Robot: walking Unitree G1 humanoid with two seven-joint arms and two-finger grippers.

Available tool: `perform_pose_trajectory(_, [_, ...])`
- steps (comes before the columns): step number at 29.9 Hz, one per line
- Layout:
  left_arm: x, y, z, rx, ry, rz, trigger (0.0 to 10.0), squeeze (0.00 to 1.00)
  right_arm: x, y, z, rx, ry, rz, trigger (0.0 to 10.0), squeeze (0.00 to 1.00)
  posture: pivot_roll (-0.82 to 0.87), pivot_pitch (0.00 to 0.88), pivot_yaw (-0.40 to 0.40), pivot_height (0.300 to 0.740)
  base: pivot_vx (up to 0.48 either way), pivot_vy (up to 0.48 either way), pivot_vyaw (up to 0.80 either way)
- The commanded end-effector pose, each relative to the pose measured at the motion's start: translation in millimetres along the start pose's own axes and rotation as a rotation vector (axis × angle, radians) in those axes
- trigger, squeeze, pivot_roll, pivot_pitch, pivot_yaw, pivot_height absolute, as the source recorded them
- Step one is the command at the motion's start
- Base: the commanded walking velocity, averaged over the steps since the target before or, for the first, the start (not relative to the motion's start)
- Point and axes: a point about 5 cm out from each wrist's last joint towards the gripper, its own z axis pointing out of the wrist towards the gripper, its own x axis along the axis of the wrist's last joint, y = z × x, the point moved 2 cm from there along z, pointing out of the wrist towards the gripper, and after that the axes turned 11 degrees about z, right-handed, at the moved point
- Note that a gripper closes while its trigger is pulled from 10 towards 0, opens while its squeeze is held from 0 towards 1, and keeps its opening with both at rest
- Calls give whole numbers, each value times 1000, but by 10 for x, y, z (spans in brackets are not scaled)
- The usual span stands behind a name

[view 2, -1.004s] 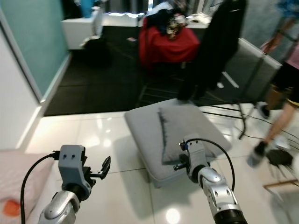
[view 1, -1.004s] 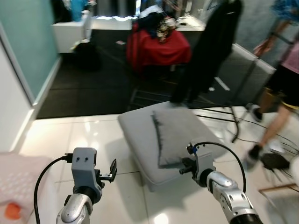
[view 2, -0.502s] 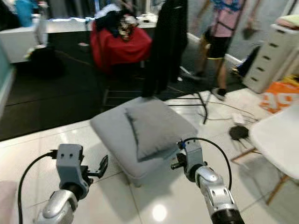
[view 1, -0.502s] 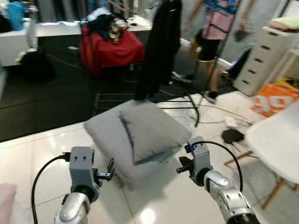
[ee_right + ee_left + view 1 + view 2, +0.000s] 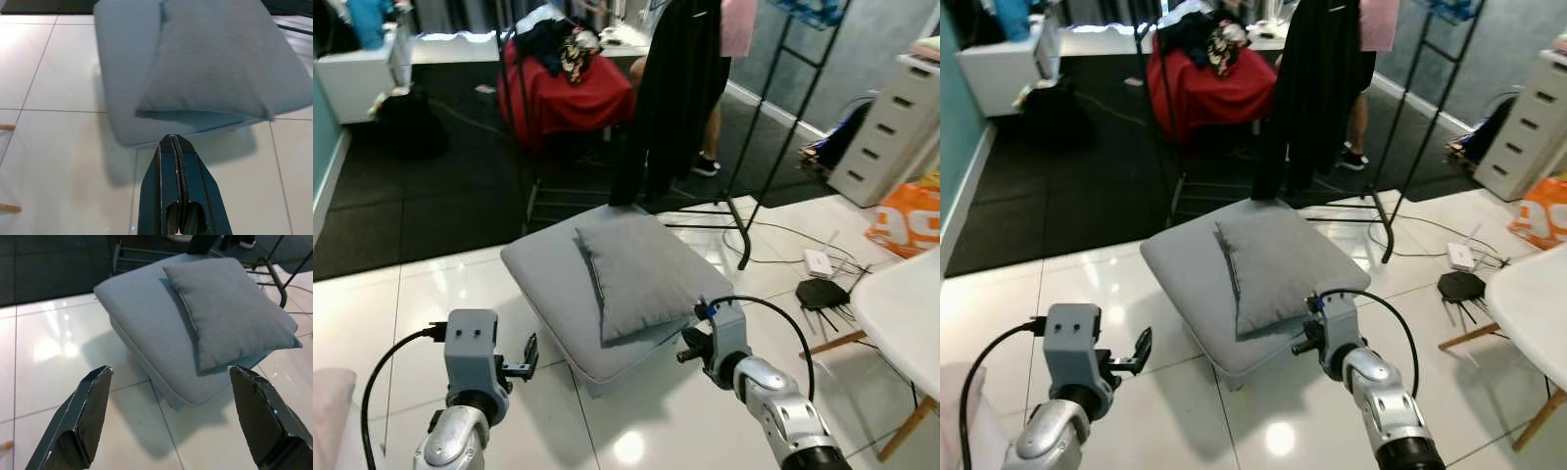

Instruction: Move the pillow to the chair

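Pillow [image 5: 646,274] lies flat on the grey ottoman [image 5: 548,284], overhanging its near right edge, so that free corner is the easiest grip. My left end effector [image 5: 171,416] is spread wide and aimed at the ottoman from over the tiled floor [image 5: 401,304], clear of it. My right end effector [image 5: 178,186] has its fingers pressed together, empty, just short of the pillow's near edge. White chair [image 5: 911,313] sits well to my right. Judgement: approach phase, nothing grasped yet.
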Motion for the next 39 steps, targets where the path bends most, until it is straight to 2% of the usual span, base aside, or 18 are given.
perform_pose_trajectory(1, [-58, 18, -1, 10, -32, -28, 10000, 0, -49, 75, -45, -18, -10, -15, 10000, 0, -182, 71, -55, 740, 0, -480, 0])
perform_pose_trajectory(6, [-97, -17, -7, 40, -53, -56, 10000, 0, -19, 55, -51, 1, 6, -32, 10000, 0, -183, 72, -56, 740, 0, -480, 0])
perform_pose_trajectory(9, [-134, -43, -15, 72, -78, -74, 10000, 0, 12, 18, -56, 34, 15, -72, 10000, 0, -183, 72, -63, 740, 0, -480, 800])
perform_pose_trajectory(21, [-150, -39, -11, 77, -95, -75, 10000, 0, 1, 15, -55, 46, 6, -70, 10000, 0, -184, 72, -65, 740, 0, -480, 800])
perform_pose_trajectory(25, [-148, -38, -5, 77, -97, -80, 10000, 0, -7, 26, -56, 40, 3, -59, 10000, 0, -186, 71, -64, 740, 0, -405, 141])
perform_pose_trajectory(39, [-123, -15, 0, 66, -81, -94, 10000, 0, -10, 49, -58, 36, -2, -60, 10000, 0, -192, 70, -66, 740, 48, -19, 0])
